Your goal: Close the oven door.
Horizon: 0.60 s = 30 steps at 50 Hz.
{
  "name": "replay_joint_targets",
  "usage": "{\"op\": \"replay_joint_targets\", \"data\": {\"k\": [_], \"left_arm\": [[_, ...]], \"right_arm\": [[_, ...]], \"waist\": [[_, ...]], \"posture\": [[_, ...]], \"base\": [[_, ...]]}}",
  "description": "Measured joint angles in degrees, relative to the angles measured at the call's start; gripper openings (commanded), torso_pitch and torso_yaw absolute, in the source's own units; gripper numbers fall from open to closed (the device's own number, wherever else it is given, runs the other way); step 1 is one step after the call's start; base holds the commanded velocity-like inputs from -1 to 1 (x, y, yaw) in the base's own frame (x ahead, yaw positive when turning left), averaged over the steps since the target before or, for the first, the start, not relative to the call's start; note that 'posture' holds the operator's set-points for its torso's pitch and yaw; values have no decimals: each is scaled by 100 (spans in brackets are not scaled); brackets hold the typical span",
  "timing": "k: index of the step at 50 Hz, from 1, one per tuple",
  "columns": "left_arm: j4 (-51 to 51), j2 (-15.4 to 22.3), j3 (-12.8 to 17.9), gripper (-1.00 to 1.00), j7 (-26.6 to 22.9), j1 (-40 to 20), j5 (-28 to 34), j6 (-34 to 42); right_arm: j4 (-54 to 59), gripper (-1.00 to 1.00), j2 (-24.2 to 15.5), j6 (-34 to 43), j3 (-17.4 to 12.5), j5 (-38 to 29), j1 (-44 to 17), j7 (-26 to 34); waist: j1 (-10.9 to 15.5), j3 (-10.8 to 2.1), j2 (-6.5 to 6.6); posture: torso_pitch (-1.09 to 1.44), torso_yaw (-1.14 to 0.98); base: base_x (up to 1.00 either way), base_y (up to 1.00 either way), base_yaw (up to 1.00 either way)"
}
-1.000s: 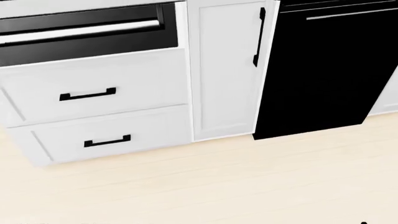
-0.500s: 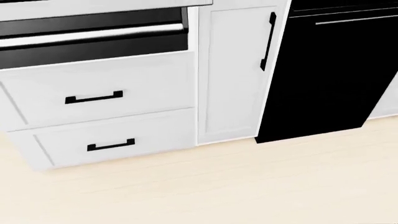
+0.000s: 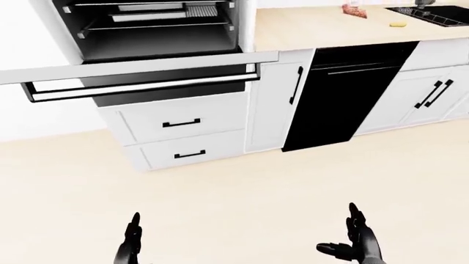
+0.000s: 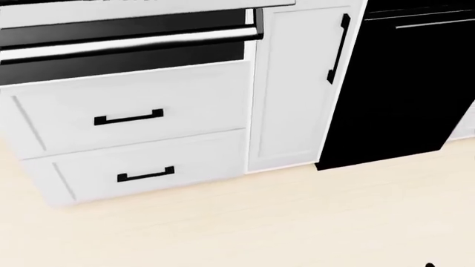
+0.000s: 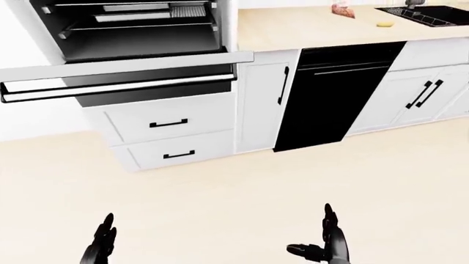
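The oven (image 3: 154,27) is built into the white cabinets at the upper left of the left-eye view, its racks showing inside. Its door (image 3: 139,69) hangs open, lying flat, with a long silver handle (image 3: 139,89) along its near edge; the handle also shows in the head view (image 4: 133,41). My left hand (image 3: 130,247) and right hand (image 3: 356,245) are low at the bottom of the eye views, fingers open and empty, far from the door.
Two white drawers (image 3: 183,124) with black pulls sit under the oven. A narrow cabinet door (image 3: 275,104) and a black dishwasher (image 3: 337,93) stand to the right. A wooden counter (image 3: 330,27) with a black stovetop runs above. Pale floor (image 3: 235,187) lies between me and the cabinets.
The whole head view has shifted: cabinets and drawers slid to the right, so the camera has moved. The oven door stays open.
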Motion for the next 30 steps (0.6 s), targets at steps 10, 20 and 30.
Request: {"op": "replay_joint_targets", "data": {"k": [10,20,30], "left_arm": [[23,3,181,100,-636,-46,-439,589],[9,85,234,100,-581,-27,-590,664],[26,3,190,100,-604,-28,-564,706]], "right_arm": [[2,100,-36,10,-28,28,19,-28],[43,100,84,52,44,-57,11,56],[5,100,-8,5,-9,-1,10,-4]], "waist": [[-17,27,501],[116,-11,646],[-11,2,-1]], "posture": [[0,0],[0,0],[0,0]], "base": [[0,29,0],[0,29,0],[0,29,0]]}}
